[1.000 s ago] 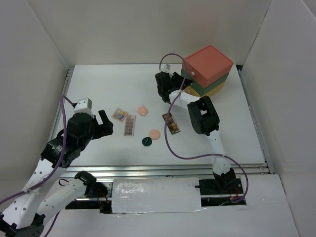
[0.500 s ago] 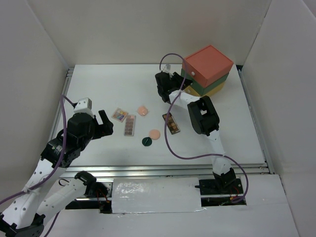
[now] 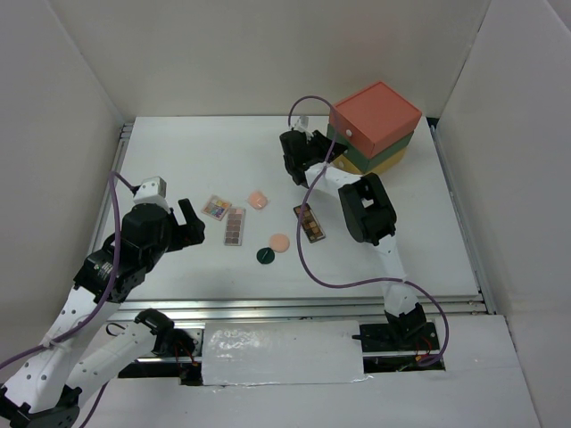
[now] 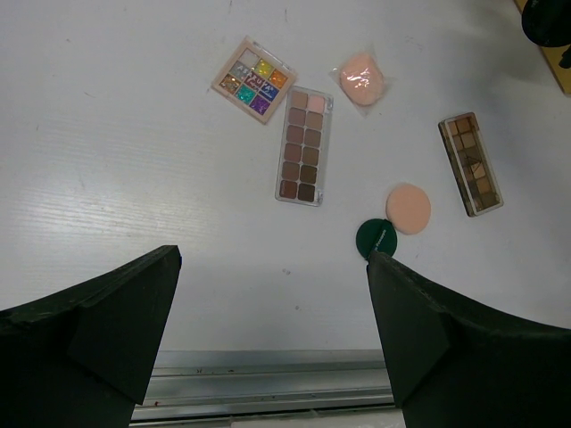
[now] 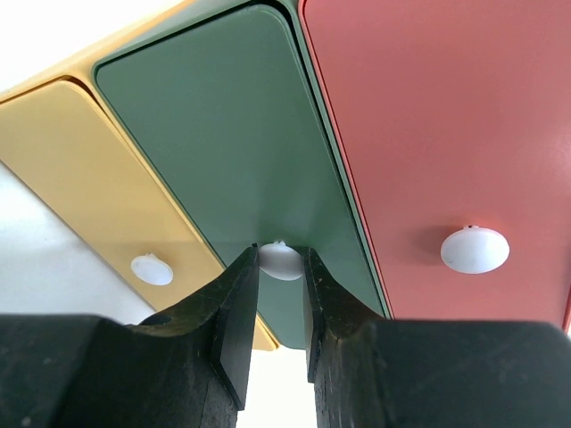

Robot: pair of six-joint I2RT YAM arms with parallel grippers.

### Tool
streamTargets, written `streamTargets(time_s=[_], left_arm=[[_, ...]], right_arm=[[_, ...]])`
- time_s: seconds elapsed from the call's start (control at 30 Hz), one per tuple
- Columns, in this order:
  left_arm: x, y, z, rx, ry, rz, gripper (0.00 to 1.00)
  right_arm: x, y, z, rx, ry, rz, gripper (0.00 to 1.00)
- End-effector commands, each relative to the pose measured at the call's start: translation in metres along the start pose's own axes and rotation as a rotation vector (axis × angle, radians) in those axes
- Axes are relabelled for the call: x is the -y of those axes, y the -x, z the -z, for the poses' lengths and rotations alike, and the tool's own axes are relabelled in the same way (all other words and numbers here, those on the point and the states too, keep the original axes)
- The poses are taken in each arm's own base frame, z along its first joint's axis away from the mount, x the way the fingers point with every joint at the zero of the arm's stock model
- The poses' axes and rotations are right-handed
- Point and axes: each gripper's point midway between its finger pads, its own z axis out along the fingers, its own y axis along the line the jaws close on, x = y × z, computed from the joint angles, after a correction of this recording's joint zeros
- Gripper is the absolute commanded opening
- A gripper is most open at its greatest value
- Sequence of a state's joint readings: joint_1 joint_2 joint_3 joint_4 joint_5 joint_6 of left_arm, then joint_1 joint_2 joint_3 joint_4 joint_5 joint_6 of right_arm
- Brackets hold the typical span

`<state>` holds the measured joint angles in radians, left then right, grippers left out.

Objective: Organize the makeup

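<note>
The makeup lies mid-table: a square multicolour palette [image 3: 216,208] [image 4: 254,79], a long brown palette [image 3: 235,226] [image 4: 303,144], a second brown palette [image 3: 310,222] [image 4: 471,163], two peach compacts [image 3: 259,200] [image 3: 280,242], and a dark green disc [image 3: 265,256] [image 4: 376,238]. My left gripper [image 3: 189,223] [image 4: 272,267] is open and empty, above the table left of them. My right gripper [image 3: 328,150] [image 5: 281,260] is shut on the white knob [image 5: 281,259] of the green middle drawer [image 5: 223,134] of the drawer box [image 3: 375,125]. No green tubes show.
The orange-green-yellow drawer box stands at the back right, drawers closed, with white knobs on the orange [image 5: 475,248] and yellow [image 5: 152,268] fronts. A metal rail [image 4: 268,383] runs along the table's near edge. White walls enclose the table.
</note>
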<state>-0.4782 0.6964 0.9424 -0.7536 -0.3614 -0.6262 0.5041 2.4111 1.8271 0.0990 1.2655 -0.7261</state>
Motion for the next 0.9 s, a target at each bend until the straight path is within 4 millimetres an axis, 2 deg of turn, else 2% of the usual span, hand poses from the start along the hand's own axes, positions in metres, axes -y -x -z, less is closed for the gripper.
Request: streamTargets(time_s=[0.0, 0.1, 0.23, 0.43, 0.73, 0.87], left_arm=[[0.002, 0.008, -0.001, 0.032, -0.015, -0.013, 0.99], [0.003, 0.008, -0.001, 0.032, -0.018, -0.014, 0.99], [0.003, 0.008, -0.001, 0.032, -0.017, -0.013, 0.99], [0.003, 0.008, -0.001, 0.033, -0.021, -0.012, 0.99], [0.002, 0.009, 0.001, 0.04, -0.018, -0.007, 0.99], [0.002, 0.008, 0.001, 0.04, -0.016, -0.006, 0.99]], right_arm=[[-0.006, 0.001, 0.007, 0.01, 0.019, -0.029, 0.1], [0.0, 0.011, 0.018, 0.029, 0.018, -0.047, 0.1], [-0.002, 0.02, 0.036, 0.053, 0.023, -0.048, 0.1], [-0.002, 0.025, 0.056, 0.072, 0.03, -0.076, 0.1], [-0.016, 0.023, 0.093, 0.087, 0.103, -0.089, 0.11], [-0.02, 0.024, 0.099, 0.09, 0.127, -0.102, 0.12]])
